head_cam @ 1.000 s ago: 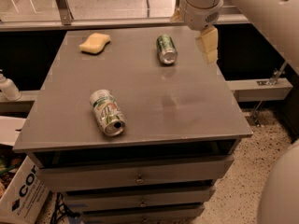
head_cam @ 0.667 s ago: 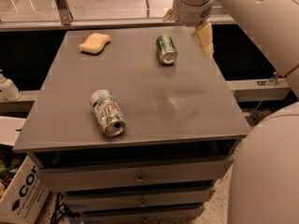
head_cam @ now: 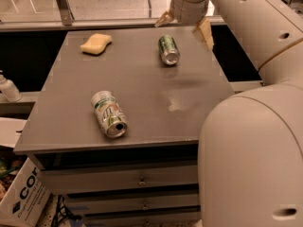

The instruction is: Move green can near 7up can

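Observation:
The green can (head_cam: 168, 49) lies on its side at the back right of the grey table (head_cam: 142, 98), its silver end facing me. The 7up can (head_cam: 109, 113), white with green lettering, lies on its side at the front left of the table. My gripper (head_cam: 184, 25) hangs open and empty above the table's back edge, just behind and above the green can, one pale finger (head_cam: 204, 32) to the can's right and the other (head_cam: 164, 19) to its left.
A yellow sponge (head_cam: 96, 44) lies at the back left of the table. My white arm fills the right side of the view. A white bottle (head_cam: 8, 88) stands on a ledge to the left. Drawers sit under the tabletop, a cardboard box (head_cam: 23, 197) lower left.
My gripper has moved left from beside the table's right edge to just behind the green can. The arm has swung closer and fills more of the right side. The cans have not moved.

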`<state>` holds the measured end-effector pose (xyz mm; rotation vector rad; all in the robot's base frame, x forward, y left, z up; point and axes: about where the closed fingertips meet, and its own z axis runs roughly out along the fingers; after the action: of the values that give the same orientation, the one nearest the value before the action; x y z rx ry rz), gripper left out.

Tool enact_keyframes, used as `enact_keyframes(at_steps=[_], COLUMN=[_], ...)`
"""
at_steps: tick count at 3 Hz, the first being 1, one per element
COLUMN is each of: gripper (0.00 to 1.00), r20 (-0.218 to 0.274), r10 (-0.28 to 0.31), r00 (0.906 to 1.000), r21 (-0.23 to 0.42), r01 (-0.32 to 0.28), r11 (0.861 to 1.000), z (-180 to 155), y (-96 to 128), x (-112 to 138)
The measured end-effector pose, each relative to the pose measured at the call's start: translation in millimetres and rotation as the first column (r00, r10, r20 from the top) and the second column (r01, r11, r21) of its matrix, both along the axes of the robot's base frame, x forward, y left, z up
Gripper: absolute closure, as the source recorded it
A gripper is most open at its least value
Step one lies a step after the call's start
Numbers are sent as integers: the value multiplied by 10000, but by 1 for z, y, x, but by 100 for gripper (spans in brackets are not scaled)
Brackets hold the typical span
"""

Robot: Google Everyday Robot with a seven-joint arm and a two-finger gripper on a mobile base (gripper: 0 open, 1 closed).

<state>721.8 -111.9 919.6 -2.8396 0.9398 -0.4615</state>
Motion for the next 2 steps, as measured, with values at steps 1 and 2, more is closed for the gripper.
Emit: enact_keyframes(at_steps=[1, 2], gripper=[0, 0], r20=[-506, -235], r10=[1812, 2542], r00=[9821, 9669], r21=[-257, -434], r01=[-1826, -2550], r11=[9828, 9660], z=[-11, -10], y=[11, 14], x=[6, 14])
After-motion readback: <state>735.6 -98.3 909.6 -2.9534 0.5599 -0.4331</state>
